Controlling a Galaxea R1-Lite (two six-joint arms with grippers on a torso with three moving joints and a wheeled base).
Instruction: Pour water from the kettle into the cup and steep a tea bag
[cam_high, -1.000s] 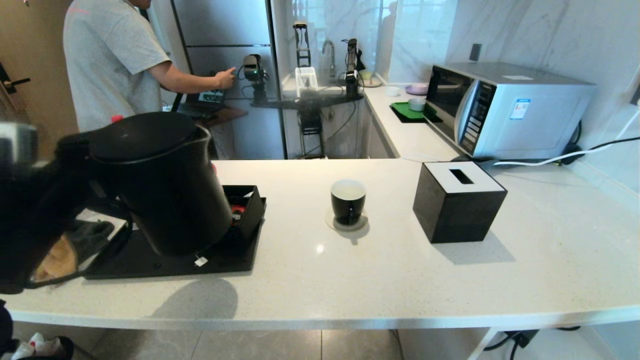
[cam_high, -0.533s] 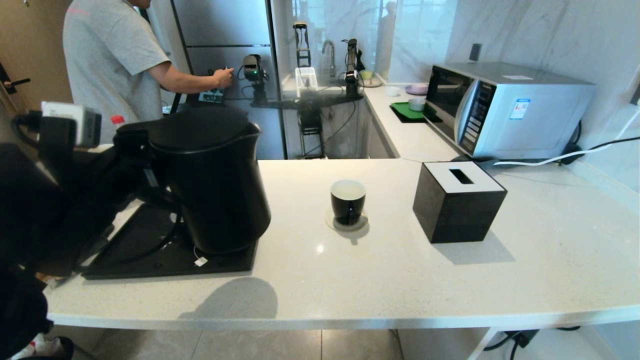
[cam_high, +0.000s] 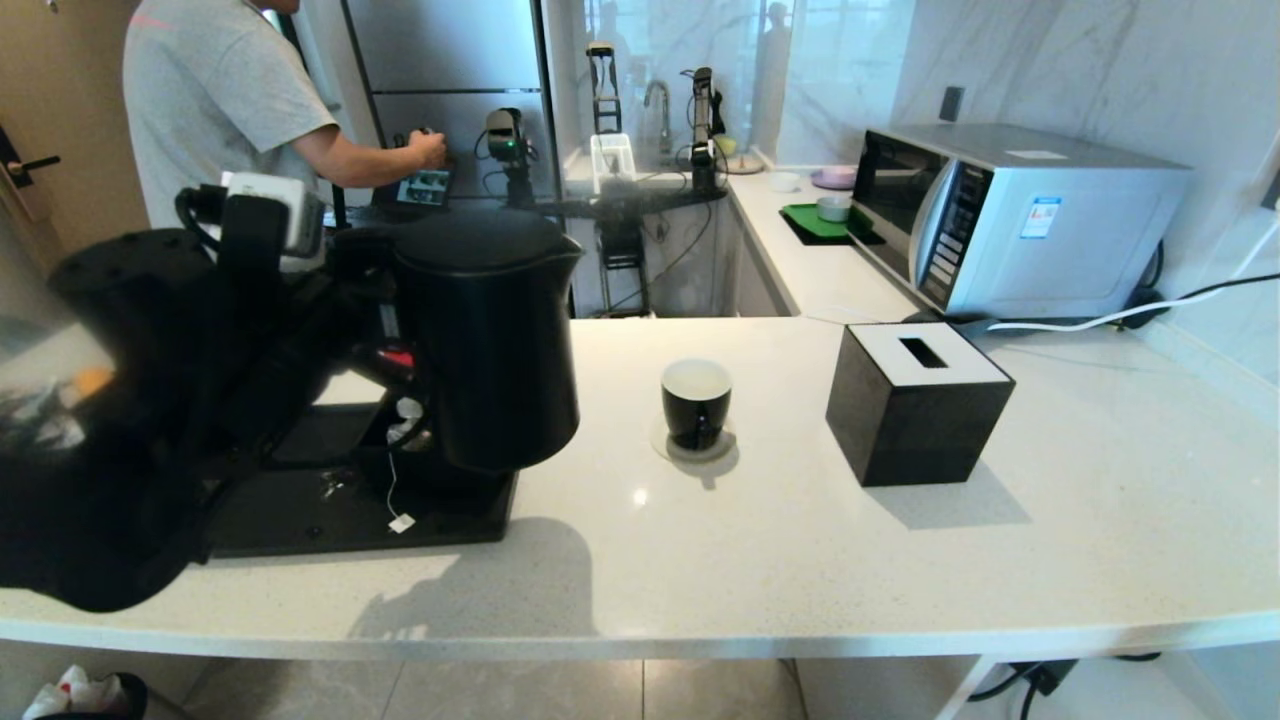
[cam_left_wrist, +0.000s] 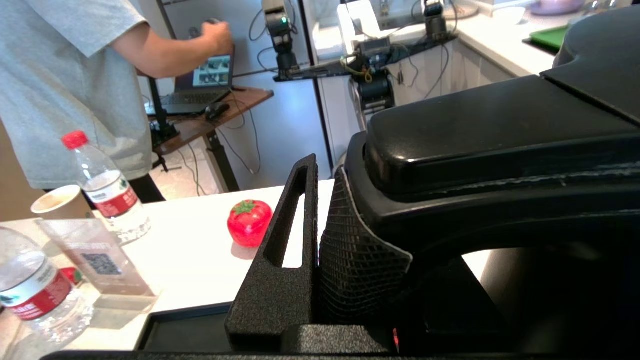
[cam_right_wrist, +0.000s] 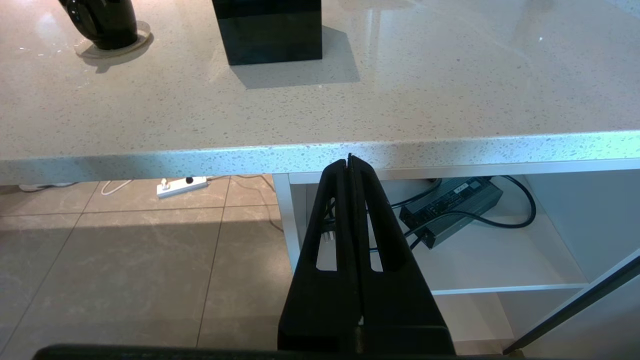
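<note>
The matte black kettle (cam_high: 490, 340) hangs upright above the right end of the black tray (cam_high: 300, 530), lid on. My left gripper (cam_high: 352, 292) is shut on its loop handle (cam_left_wrist: 500, 130). In the left wrist view one finger (cam_left_wrist: 285, 240) and its mesh pad lie against the handle, and the other finger is hidden behind it. The small black cup (cam_high: 696, 400), white inside, stands on a clear coaster to the kettle's right. The tea bag's string and paper tag (cam_high: 401, 522) lie on the tray; its pouch is hidden. My right gripper (cam_right_wrist: 350, 159) is shut and empty, below the counter's front edge.
A black tissue box (cam_high: 915, 400) stands right of the cup, a microwave (cam_high: 1000, 215) behind it. Left of the tray are red-capped bottles (cam_left_wrist: 107, 190), a paper cup (cam_left_wrist: 55, 200), a clear sign stand (cam_left_wrist: 95, 255) and a red strawberry-shaped thing (cam_left_wrist: 249, 222). A person (cam_high: 220, 110) stands beyond the counter.
My left arm has carried the kettle to the right, toward the cup, and brought it from tilted to upright. The cup and the tea bag's tag have not moved.
</note>
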